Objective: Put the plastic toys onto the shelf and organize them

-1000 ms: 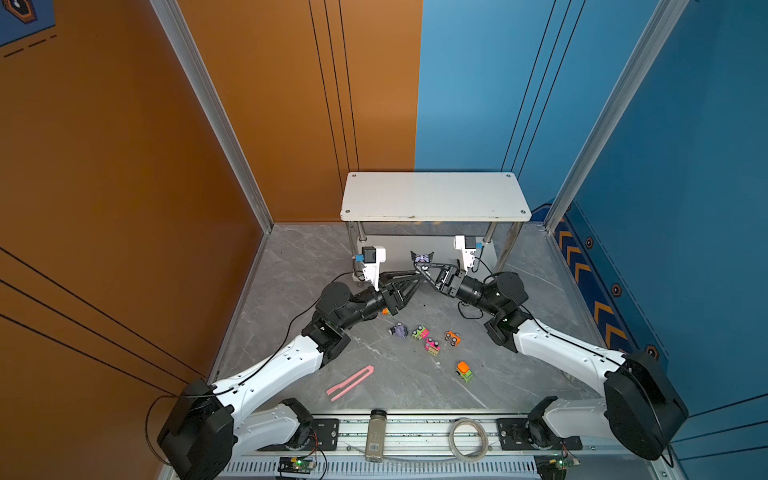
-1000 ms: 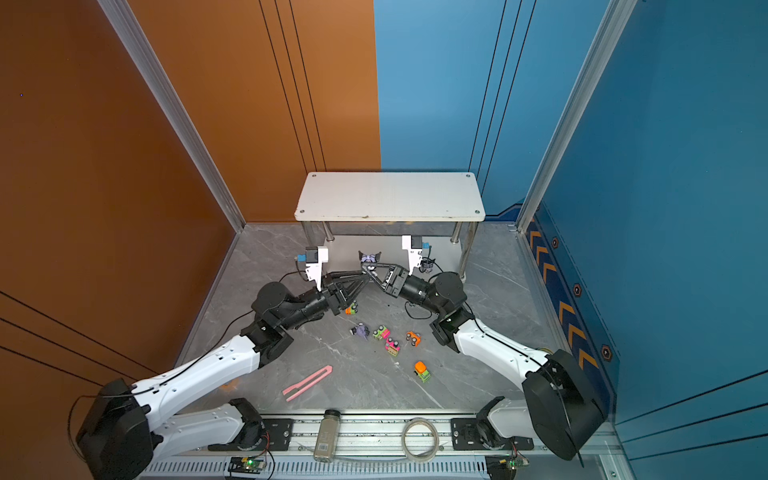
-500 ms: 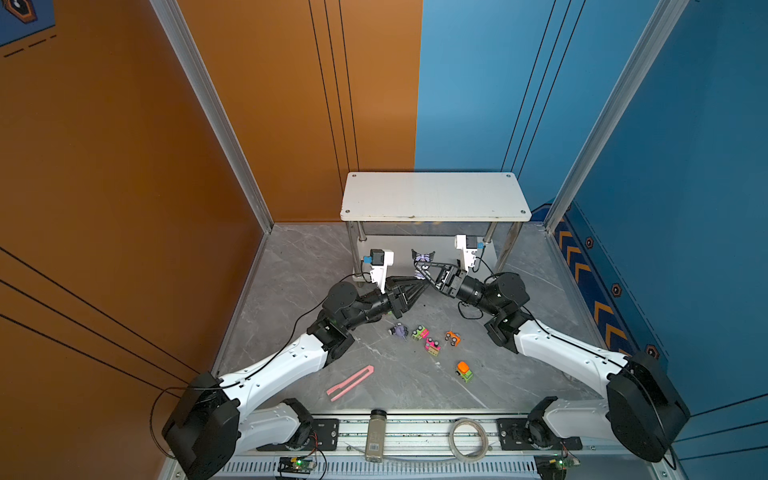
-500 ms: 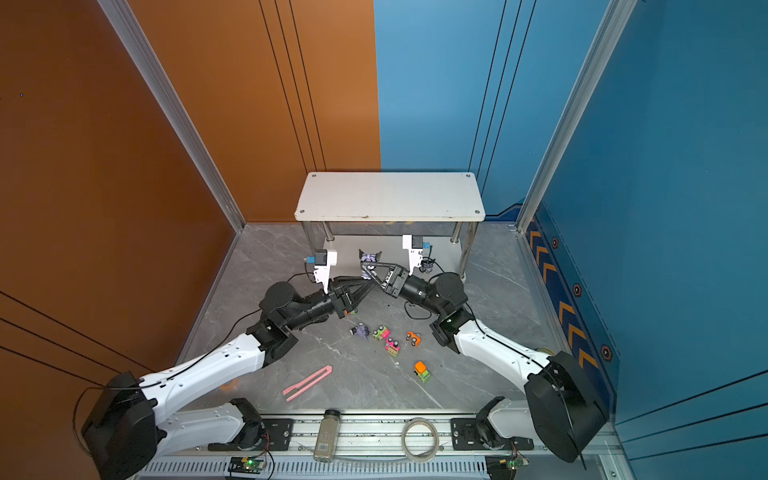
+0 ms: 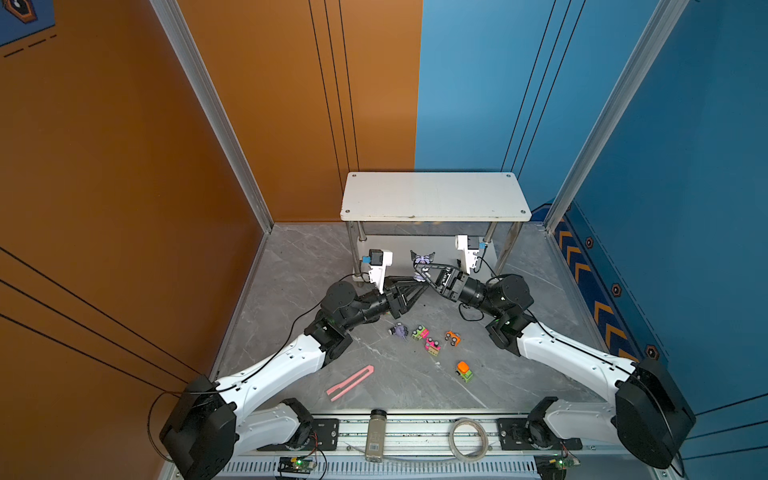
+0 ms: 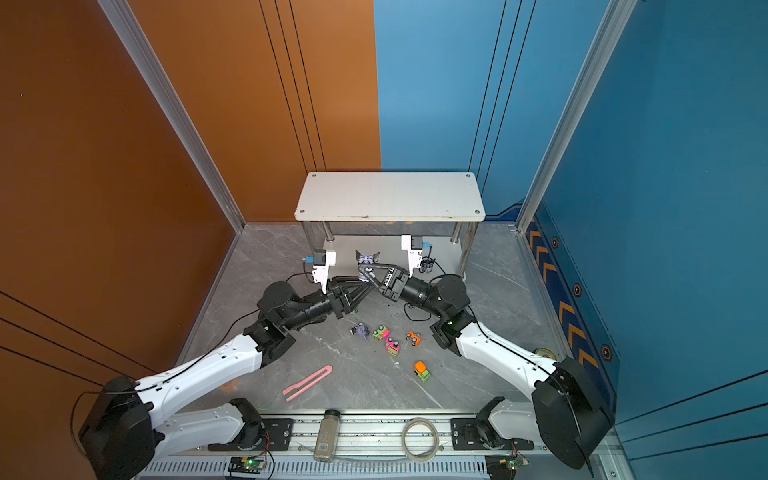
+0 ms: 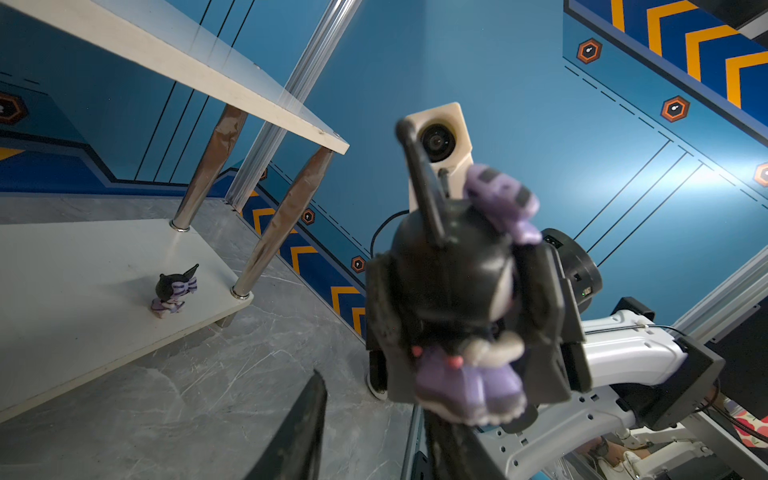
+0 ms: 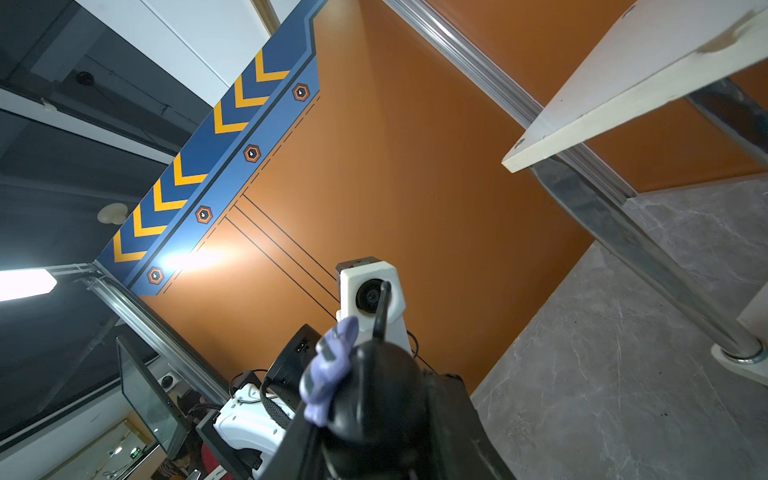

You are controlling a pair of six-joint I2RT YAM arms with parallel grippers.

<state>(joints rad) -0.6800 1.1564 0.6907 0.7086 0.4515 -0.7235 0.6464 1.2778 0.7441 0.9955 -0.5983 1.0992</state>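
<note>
My right gripper (image 5: pixel 422 272) (image 8: pixel 374 411) is shut on a purple-black figurine (image 5: pixel 422 259) (image 6: pixel 368 259) (image 7: pixel 453 291), held upright in the air in front of the shelf's (image 5: pixel 434 195) (image 6: pixel 390 195) lower tier. My left gripper (image 5: pixel 419 286) (image 7: pixel 374 399) points at it from just below. It is open and its fingers (image 7: pixel 299 432) hold nothing. A second figurine (image 7: pixel 172 291) stands on the lower tier (image 7: pixel 83 291) near a corner leg. On the floor lie a third figurine (image 5: pixel 399 331) and several neon cars (image 5: pixel 432 345).
A pink tweezers-like strip (image 5: pixel 350 382) lies on the floor at the front left. A grey bottle (image 5: pixel 376 434) and a cable coil (image 5: pixel 467 438) rest on the front rail. The shelf's chrome legs (image 7: pixel 274 232) stand close behind both grippers.
My left gripper shifted slightly below the figurine in the right gripper, narrowed its jaws, then parted them again. The right arm has hardly moved.
</note>
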